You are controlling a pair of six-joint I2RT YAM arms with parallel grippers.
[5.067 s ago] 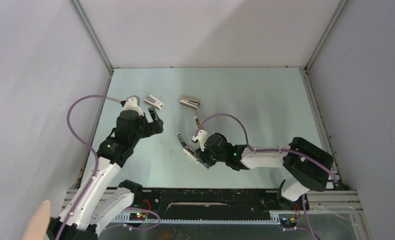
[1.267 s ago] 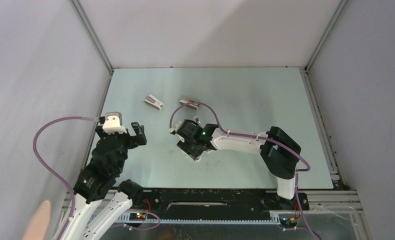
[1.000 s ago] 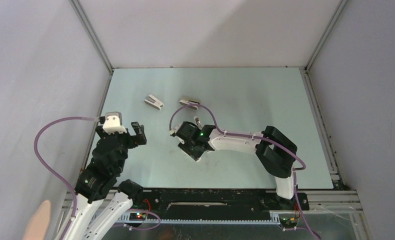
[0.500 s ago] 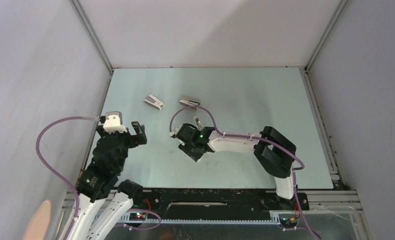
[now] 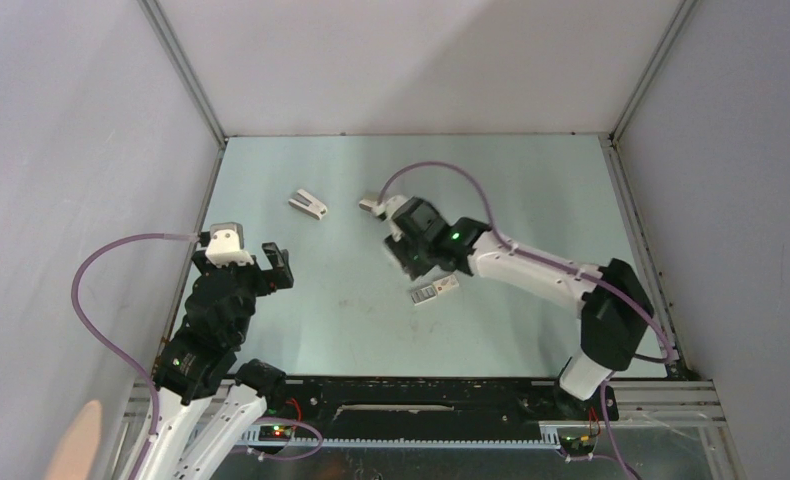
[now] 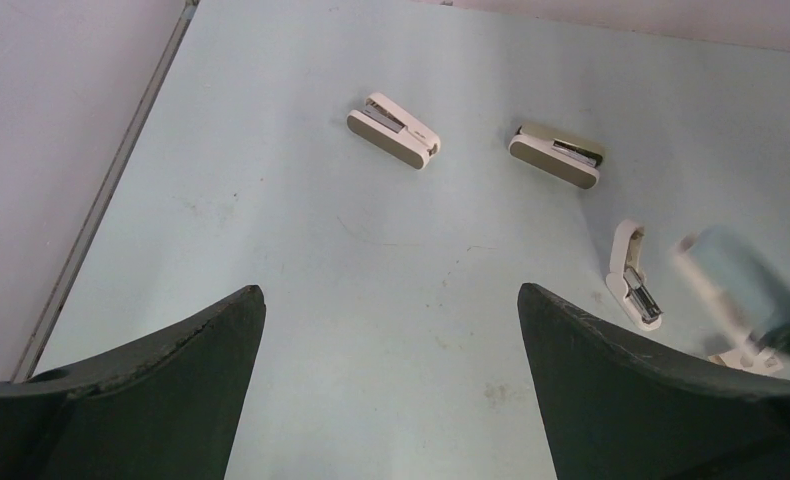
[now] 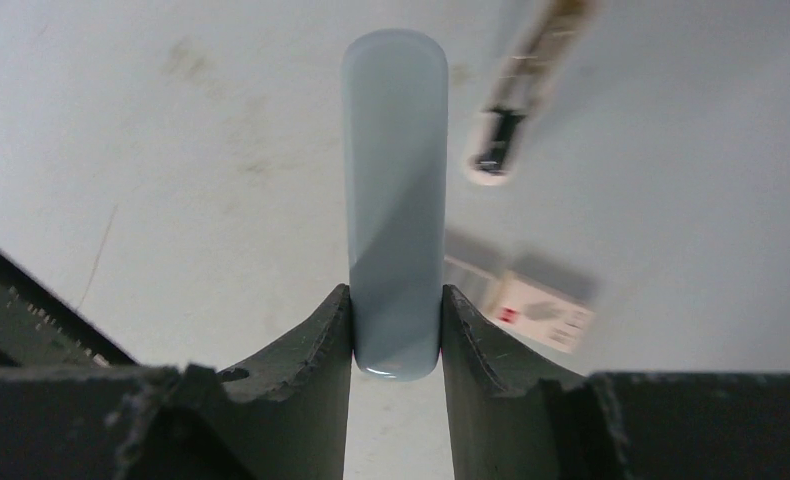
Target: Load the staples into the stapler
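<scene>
This is a robotics lab: a closed test cell, not a lived-in room. Plain pale grey panels [image 5: 411, 60] box it in on three sides, joined at the back corners by bare metal posts [image 5: 183, 72]. The pale green worktop [image 5: 531, 180] between them is scuffed and marked. Two black-and-white robot arms, the left arm [image 5: 211, 320] and the right arm [image 5: 531, 275], stand on a black rail [image 5: 421, 392] at its near edge. Purple cables [image 5: 161, 237] loop loose from their wrists. Below the rail sit open circuit boards [image 5: 276, 432] with small red and green lights, beside a slotted cable duct [image 5: 421, 441].
</scene>
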